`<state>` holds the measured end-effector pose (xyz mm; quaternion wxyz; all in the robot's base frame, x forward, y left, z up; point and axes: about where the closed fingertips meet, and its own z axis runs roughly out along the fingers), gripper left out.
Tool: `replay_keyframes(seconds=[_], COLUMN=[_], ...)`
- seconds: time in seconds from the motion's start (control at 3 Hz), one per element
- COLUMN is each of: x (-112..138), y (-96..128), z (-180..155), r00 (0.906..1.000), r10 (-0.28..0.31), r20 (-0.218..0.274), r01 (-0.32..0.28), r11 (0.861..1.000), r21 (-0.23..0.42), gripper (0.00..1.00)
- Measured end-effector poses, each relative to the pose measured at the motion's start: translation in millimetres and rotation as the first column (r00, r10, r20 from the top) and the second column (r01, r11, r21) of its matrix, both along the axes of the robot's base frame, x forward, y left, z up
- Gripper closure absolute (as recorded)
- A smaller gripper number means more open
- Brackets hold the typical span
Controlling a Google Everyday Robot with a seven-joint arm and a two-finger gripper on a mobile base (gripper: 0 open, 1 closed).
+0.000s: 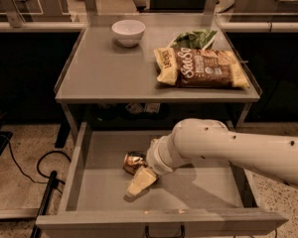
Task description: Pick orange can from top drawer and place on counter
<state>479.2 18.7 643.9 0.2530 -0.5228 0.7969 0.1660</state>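
The orange can [133,161] lies on its side on the floor of the open top drawer [74,168], left of centre. My gripper [140,176] is down inside the drawer, right at the can's near right side, its cream tip resting by the drawer floor. The white arm [228,145] reaches in from the right and hides the can's right edge. I cannot tell whether the gripper touches the can. The grey counter [104,68] is above the drawer.
On the counter stand a white bowl [128,31] at the back left, a brown-and-yellow snack bag [203,68] at the right and a green leafy packet [194,36] behind it. A black cable [25,167] lies on the floor to the left.
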Motion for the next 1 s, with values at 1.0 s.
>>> replay_keyframes(seconds=[1.0], x=[1.9], y=[-3.9], z=[-30.8], r00=[0.9977], r10=[-0.025], r20=[-0.062], r01=[0.025], r11=[1.0], r21=[0.003], gripper=[0.0])
